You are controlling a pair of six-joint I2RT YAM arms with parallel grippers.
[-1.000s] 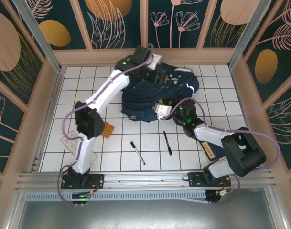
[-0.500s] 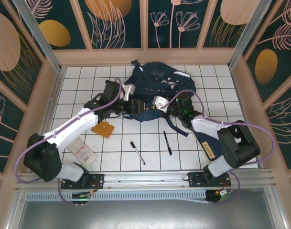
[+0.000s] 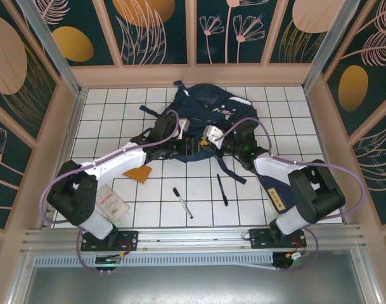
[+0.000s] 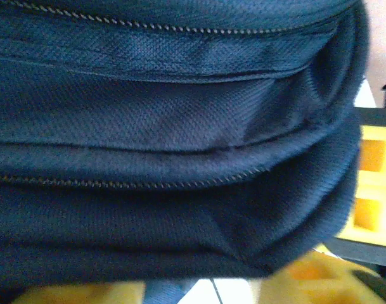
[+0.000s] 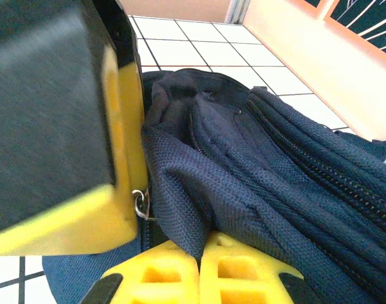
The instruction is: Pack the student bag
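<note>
The large navy-blue fabric backpack (image 3: 208, 104) lies at the far middle of the white gridded table (image 3: 116, 107), with both arms at its near edge. The right gripper (image 5: 199, 271) pinches a fold of its cloth between closed yellow fingers (image 5: 243, 278). The left gripper (image 3: 185, 144), pressed close against the fabric, is partly open.

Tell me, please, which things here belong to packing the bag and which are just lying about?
In the job: student bag; left gripper and right gripper, both at its near edge.
Lying about, perhaps awaiting packing: pen; second pen; orange card; clear packet.
</note>
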